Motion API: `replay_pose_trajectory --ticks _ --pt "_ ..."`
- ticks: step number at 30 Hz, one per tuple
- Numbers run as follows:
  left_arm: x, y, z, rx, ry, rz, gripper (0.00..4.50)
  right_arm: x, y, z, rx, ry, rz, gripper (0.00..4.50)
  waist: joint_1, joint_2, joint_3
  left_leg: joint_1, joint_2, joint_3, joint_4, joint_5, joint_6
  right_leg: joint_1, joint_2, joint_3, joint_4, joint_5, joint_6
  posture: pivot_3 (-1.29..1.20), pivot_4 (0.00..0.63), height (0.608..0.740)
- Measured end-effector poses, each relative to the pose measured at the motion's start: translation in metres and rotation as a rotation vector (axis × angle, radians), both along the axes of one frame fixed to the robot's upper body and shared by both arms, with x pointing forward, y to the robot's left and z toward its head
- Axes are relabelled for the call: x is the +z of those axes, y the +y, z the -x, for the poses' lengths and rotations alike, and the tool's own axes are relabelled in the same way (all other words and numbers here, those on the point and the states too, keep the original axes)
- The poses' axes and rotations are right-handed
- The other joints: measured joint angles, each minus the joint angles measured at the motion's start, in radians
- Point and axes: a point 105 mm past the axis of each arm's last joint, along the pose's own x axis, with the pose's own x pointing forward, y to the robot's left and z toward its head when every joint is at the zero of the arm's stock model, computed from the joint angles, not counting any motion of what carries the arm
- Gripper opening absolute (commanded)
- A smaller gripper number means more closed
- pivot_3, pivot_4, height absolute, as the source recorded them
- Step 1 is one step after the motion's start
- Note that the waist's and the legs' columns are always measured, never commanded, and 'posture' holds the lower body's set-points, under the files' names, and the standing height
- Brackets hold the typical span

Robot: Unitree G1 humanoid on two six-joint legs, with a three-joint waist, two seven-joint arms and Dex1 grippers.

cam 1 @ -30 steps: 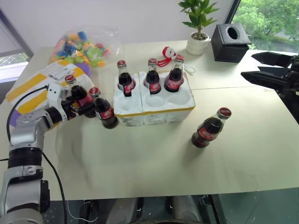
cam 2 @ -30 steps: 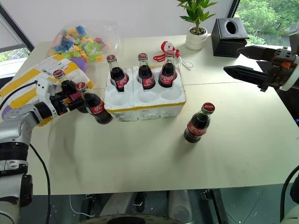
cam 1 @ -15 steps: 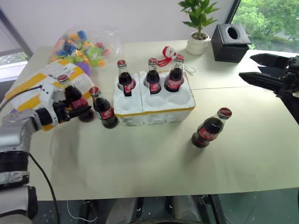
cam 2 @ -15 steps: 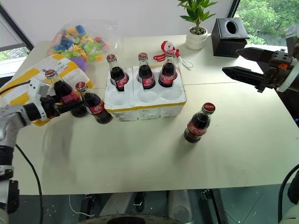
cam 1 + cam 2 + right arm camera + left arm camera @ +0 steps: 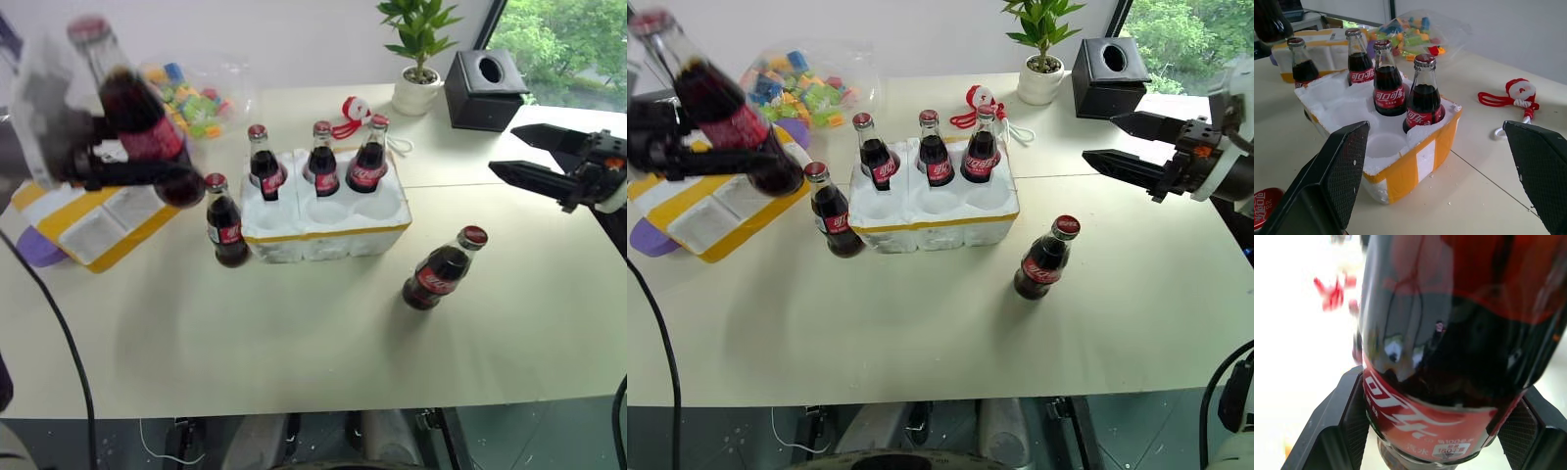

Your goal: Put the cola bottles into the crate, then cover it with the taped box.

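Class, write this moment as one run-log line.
left gripper: shut on cola bottle, raised | right gripper: open | crate: three bottles in

Office or lab-style room set up for robot trials. Large pale table (image 5: 323, 362) against plain white wall (image 5: 294, 39). Window (image 5: 558, 44) at far right corner, green trees outside. Potted plant (image 5: 416, 54) and black tissue box (image 5: 483, 88) at table's far edge, office-like. Clear bag of coloured toy bricks (image 5: 191, 88) and small red-and-white santa ornament (image 5: 351, 116) lying about as test props. Black cable (image 5: 54, 333) hanging past table's near left edge.
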Motion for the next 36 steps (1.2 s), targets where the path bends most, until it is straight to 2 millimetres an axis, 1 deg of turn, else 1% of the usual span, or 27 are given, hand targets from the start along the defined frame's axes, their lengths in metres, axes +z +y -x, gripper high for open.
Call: replay_pose_trajectory --ticks 2,5,7,12,15,17,20,23,25,28,32,34,36 --pt "0.006 -0.012 0.003 -0.067 0.011 -0.016 2.86 0.000 0.000 0.000 -0.004 0.000 -0.002 4.50 -0.002 0.000 0.000 0.000 0.000 0.000 -0.001 0.001 -0.002 0.000 0.000 0.000 0.000 0.000 0.000 0.00 0.150 0.732" --pt "0.007 -0.030 0.009 -0.185 0.055 -0.032 2.86 -0.003 -0.002 0.000 -0.015 0.004 -0.006 4.50 -0.002 0.000 0.000 0.000 0.000 0.000 -0.001 0.001 -0.002 -0.001 0.001 0.000 0.000 0.000 0.000 0.00 0.150 0.732" --pt "0.008 -0.037 0.011 -0.233 0.062 -0.047 2.86 -0.006 -0.004 0.001 -0.024 0.008 -0.014 4.50 -0.002 -0.001 0.000 0.000 0.000 0.000 -0.001 0.001 -0.002 -0.001 0.001 0.000 0.000 0.000 0.000 0.00 0.150 0.732" --pt "0.023 -0.054 0.010 -0.302 0.021 -0.022 2.86 -0.008 -0.008 0.006 -0.050 -0.001 -0.019 4.50 0.000 -0.001 0.001 0.000 0.000 0.000 0.001 0.001 -0.001 0.000 0.001 0.000 0.000 0.000 0.000 0.00 0.150 0.732" --pt "0.026 -0.074 0.000 -0.339 0.014 0.043 2.86 -0.008 -0.011 0.009 -0.066 -0.008 -0.023 4.50 0.007 -0.001 0.001 0.000 0.000 0.000 0.003 0.001 -0.001 0.002 0.001 0.000 0.000 0.001 0.001 0.00 0.150 0.732" --pt "0.021 -0.085 -0.009 -0.326 0.025 0.058 2.86 -0.008 -0.009 0.010 -0.063 -0.009 -0.019 4.50 0.006 -0.001 0.001 0.000 0.000 0.000 0.003 0.001 0.000 0.002 0.001 0.001 0.000 0.001 0.002 0.00 0.150 0.732" --pt "0.002 -0.105 -0.027 -0.267 0.058 0.047 2.86 -0.009 -0.010 0.013 -0.073 -0.007 -0.026 4.50 0.004 -0.001 0.001 0.000 0.000 0.000 0.004 0.001 -0.001 0.002 0.001 0.001 0.000 0.001 0.002 0.00 0.150 0.732" --pt "-0.014 -0.117 -0.035 -0.231 0.101 0.053 2.86 -0.010 -0.010 0.016 -0.076 -0.004 -0.024 4.50 0.000 -0.001 0.001 0.000 0.000 0.000 0.003 0.002 -0.002 0.001 0.001 0.001 0.001 0.001 0.002 0.00 0.150 0.732" --pt "-0.019 -0.122 -0.037 -0.206 0.117 0.046 2.86 -0.012 -0.011 0.016 -0.085 0.002 -0.026 4.50 -0.003 -0.002 0.001 0.000 0.000 0.000 0.002 0.002 -0.003 0.000 0.001 0.002 0.000 0.001 0.002 0.00 0.150 0.732" --pt "-0.021 -0.127 -0.039 -0.167 0.129 0.041 2.86 -0.012 -0.012 0.016 -0.092 0.002 -0.031 4.50 0.000 -0.001 0.001 0.000 0.000 0.000 0.002 0.002 -0.003 0.000 0.001 0.002 0.000 0.001 0.002 0.00 0.150 0.732" --pt "-0.025 -0.134 -0.033 -0.166 0.133 0.034 2.86 -0.012 -0.012 0.016 -0.096 0.001 -0.031 4.50 0.002 -0.001 0.001 0.000 0.000 0.000 0.003 0.002 -0.003 0.001 0.001 0.002 0.000 0.001 0.002 0.00 0.150 0.732" --pt "-0.031 -0.142 -0.031 -0.166 0.154 0.042 2.86 -0.012 -0.012 0.016 -0.098 0.001 -0.031 4.50 0.006 -0.001 0.001 0.000 0.000 0.000 0.003 0.002 -0.003 0.001 0.001 0.002 0.000 0.001 0.002 0.00 0.150 0.732" --pt "-0.036 -0.148 -0.034 -0.146 0.174 0.049 2.86 -0.012 -0.012 0.015 -0.101 0.000 -0.032 4.50 0.010 -0.001 0.001 0.000 0.000 0.000 0.004 0.002 -0.003 0.002 0.001 0.002 0.000 0.001 0.002 0.00 0.150 0.732"
